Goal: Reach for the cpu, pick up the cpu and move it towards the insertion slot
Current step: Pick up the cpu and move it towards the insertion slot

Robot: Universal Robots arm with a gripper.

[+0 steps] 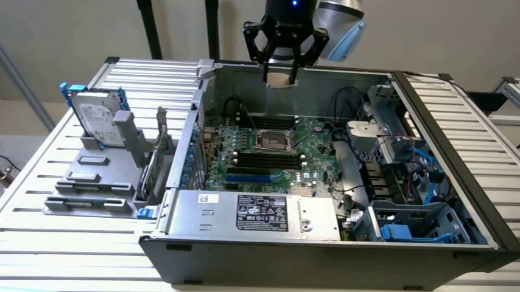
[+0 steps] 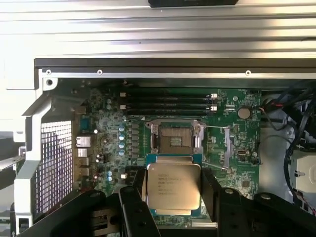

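Observation:
My gripper (image 1: 281,78) hangs high over the back of the open computer case, shut on the cpu (image 1: 281,79), a small square chip seen pale from the side. In the wrist view the cpu (image 2: 174,186) shows its silvery-grey printed top, held between the two dark fingers (image 2: 134,205). Below and ahead lies the insertion slot (image 2: 175,139), a square socket with a dark centre and shiny frame on the green motherboard (image 2: 232,148). In the exterior view the insertion slot (image 1: 272,140) sits well beneath the gripper, toward the case's middle.
Long black memory slots (image 1: 264,159) and a blue card slot (image 1: 248,179) lie near the socket. A power supply (image 1: 256,213) fills the case front, with cables and drive cages (image 1: 406,176) on the exterior view's right. An upright hard drive (image 1: 97,121) and grey blocks (image 1: 89,191) stand outside, left.

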